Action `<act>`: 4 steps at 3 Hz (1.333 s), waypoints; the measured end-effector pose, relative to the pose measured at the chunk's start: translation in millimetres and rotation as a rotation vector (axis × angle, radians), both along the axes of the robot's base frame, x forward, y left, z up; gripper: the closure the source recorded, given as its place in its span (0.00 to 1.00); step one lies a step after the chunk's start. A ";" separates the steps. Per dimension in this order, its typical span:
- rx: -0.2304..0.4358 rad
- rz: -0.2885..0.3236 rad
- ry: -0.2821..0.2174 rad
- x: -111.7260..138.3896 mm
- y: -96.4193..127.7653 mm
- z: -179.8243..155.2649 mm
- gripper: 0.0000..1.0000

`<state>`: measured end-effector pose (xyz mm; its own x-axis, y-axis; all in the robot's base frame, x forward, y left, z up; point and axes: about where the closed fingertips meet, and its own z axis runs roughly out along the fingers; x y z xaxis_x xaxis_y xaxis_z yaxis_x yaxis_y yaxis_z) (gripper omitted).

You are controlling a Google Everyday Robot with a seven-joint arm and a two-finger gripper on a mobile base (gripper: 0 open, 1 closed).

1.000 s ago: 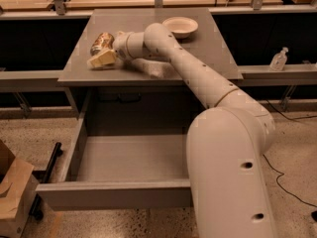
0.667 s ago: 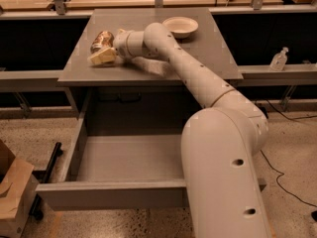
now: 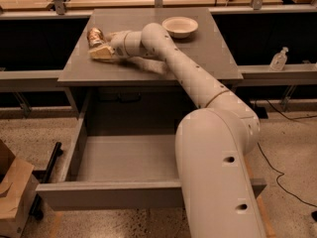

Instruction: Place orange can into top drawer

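Note:
The orange can point(image 3: 97, 42) lies on the left part of the grey cabinet top point(image 3: 148, 66), with its shiny end facing the back left. My gripper point(image 3: 106, 46) is right at the can, reaching in from the right, and its finger hides the can's near end. The top drawer point(image 3: 124, 157) is pulled wide open below the cabinet top. Its grey inside holds nothing, and its flat front panel point(image 3: 109, 195) is nearest the camera. My white arm runs from the gripper down to the big base at the drawer's right end.
A white bowl point(image 3: 180, 26) stands at the back right of the cabinet top. A cardboard box point(image 3: 12, 192) sits on the floor at the left, next to the drawer front. A clear bottle point(image 3: 280, 59) stands on the ledge at the right. Cables lie on the floor at the right.
The lower, thick part of my arm has shifted a little to the left. The gripper and the can have moved a little to the back left on the cabinet top.

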<state>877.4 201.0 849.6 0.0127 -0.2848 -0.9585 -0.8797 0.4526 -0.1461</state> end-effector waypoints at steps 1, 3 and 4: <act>0.003 0.004 0.002 -0.3 1.8 -1.2 0.60; 0.007 -0.014 -0.010 -2.4 -5.5 4.4 1.00; 0.012 -0.005 -0.004 -14.1 -17.7 21.1 1.00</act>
<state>863.3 183.4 870.7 0.0151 -0.2731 -0.9619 -0.8767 0.4590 -0.1441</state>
